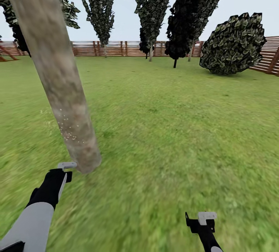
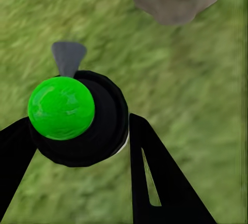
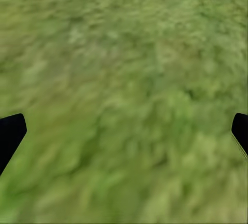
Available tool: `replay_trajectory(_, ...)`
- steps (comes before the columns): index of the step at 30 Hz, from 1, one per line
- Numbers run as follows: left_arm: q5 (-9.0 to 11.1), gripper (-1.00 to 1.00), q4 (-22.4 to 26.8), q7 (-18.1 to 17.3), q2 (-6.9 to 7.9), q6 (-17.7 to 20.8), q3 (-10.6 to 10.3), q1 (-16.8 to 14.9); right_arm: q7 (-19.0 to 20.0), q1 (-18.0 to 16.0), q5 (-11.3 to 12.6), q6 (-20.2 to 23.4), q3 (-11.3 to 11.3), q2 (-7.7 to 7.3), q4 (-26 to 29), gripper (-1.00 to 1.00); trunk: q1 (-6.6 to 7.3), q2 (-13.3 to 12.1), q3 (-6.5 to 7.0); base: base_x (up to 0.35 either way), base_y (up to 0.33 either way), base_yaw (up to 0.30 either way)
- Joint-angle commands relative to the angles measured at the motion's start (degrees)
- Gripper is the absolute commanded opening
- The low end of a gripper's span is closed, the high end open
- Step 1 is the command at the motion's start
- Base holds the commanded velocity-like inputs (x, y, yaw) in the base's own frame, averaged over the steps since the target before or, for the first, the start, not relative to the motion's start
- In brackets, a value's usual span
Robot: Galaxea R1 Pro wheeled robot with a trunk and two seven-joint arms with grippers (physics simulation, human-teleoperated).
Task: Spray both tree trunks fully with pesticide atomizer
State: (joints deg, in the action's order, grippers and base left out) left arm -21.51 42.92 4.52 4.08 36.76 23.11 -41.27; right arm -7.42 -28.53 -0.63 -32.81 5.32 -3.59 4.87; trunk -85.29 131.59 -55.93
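At ten o'clock, trunk [image 1: 58, 73] speckled with pesticide [image 1: 68, 128] — spraying underway. Left claw [image 2: 82, 131] pinching atomizer [image 2: 77, 118]; right claw [image 3: 124, 131] spread. Next: cover more bark.

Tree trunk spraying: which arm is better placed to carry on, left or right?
Left. The left gripper sits right by the base of the tree trunk, jaws closed on the pesticide atomizer, white specks already on the bark. The right gripper is open and empty over grass.

Green lawn [image 1: 174, 128], slatted wooden fence [image 1: 116, 48] behind, round bush [image 1: 232, 44] right, pale sky [image 1: 124, 4].
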Motion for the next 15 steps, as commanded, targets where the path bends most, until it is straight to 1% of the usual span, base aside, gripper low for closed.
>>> replay_trajectory(1, 0.07, -1.0, 0.06, 0.14, -0.02, 0.24, 0.02, -0.04, -0.49, -0.03, -0.07, -0.06, 0.48, -0.01, -0.03, 1.0, -0.01, 0.02, -0.05, 0.237, -0.163, 0.017)
replay_trajectory(10, 0.07, -1.0, 0.06, 0.22, -0.13, 0.24, 0.09, -0.04, -0.49, -0.03, -0.06, -0.06, 0.48, -0.01, -0.03, 1.0, -0.01, 0.02, -0.05, 0.236, -0.174, 0.002)
replay_trajectory(15, 0.07, -1.0, 0.08, 0.22, -0.13, 0.24, 0.1, -0.04, -0.49, -0.03, -0.06, -0.06, 0.48, -0.01, -0.03, 1.0, -0.01, 0.02, -0.05, 0.178, -0.226, 0.0)
